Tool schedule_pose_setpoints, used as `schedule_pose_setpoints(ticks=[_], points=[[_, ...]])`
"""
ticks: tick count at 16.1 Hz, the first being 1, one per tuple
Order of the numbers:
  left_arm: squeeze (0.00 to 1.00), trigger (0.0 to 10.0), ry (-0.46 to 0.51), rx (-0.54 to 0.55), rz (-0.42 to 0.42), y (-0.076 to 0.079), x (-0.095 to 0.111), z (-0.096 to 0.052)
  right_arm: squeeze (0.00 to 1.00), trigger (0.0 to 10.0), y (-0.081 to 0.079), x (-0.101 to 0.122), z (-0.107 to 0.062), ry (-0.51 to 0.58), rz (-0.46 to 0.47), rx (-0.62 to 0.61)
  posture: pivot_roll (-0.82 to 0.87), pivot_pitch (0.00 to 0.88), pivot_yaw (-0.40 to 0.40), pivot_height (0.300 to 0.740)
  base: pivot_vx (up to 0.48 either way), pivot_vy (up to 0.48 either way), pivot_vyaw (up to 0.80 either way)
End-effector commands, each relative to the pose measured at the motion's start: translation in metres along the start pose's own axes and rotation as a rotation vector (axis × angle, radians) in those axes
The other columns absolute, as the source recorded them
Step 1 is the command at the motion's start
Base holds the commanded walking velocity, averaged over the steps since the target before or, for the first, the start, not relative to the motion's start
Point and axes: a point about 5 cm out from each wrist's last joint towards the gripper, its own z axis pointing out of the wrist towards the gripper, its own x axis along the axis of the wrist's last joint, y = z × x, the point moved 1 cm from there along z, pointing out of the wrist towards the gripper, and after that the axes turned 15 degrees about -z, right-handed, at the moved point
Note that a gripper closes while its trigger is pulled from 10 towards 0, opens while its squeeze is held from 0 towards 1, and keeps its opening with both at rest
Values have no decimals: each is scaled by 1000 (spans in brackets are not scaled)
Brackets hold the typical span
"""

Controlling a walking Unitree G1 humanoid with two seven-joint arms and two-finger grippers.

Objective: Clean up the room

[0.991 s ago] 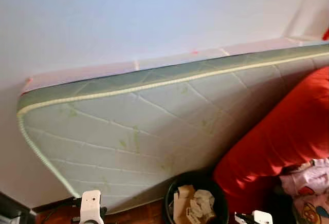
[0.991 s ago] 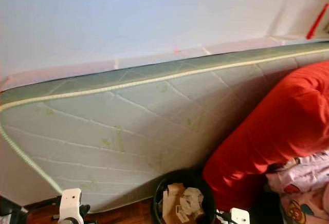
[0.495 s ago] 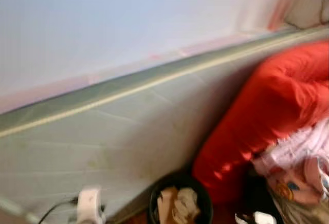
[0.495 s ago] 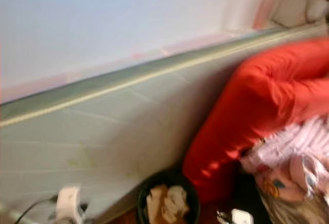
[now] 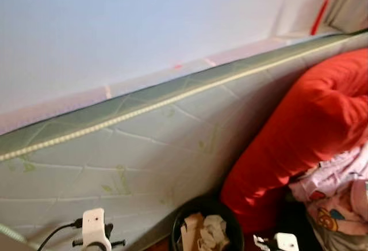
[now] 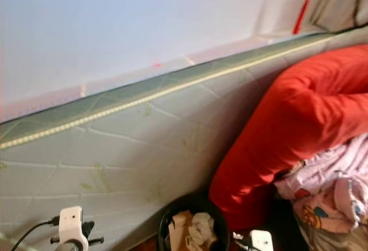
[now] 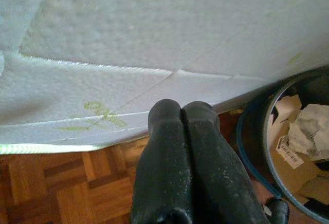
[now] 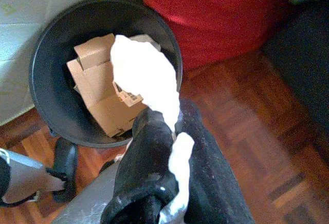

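Note:
My right gripper is shut on a crumpled white paper, which it holds just above the near rim of a round black bin. Brown cardboard pieces and crumpled paper lie inside the bin. In the eye views the bin stands on the floor at the foot of a mattress, between my two wrists. My left gripper is shut with nothing in it, low over the floor beside the bin.
A pale green quilted mattress leans on its long side against the white wall. A big red cushion rests to the right of the bin, with pink printed clothes beside it. The floor is wooden parquet.
The head camera has swung to the right, so the mattress's left corner has left the picture. The bin and the cushion keep their places relative to one another, but my left gripper has moved a short way.

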Motion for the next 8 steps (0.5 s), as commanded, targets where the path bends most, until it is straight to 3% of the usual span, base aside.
schedule_pose_setpoints(ticks=[1, 4, 5, 6, 8], points=[[0, 10000, 52, 14, -40, 2, 9, 2, 0, 10000, 4, 5, 0, 31, -29, -4, 139, 0, -51, 714, 0, 0, 0], [0, 10000, 220, -18, -101, 11, 43, 7, 0, 10000, 2, 21, 2, 153, 3, 10, 146, 0, -42, 714, 0, 0, 0], [0, 10000, 236, -24, -104, 13, 46, 7, 0, 10000, 0, 28, 3, 176, 1, 16, 146, 0, -42, 714, 0, 0, 0], [0, 10000, 261, -35, -112, 18, 50, 8, 0, 10000, -35, 153, 29, 424, -59, 72, 150, 0, -39, 714, 0, 0, 0], [0, 10000, 249, -39, -119, 20, 46, 8, 0, 10000, -43, 180, 29, 485, -32, 101, 163, 0, -40, 714, 0, 0, 0]])
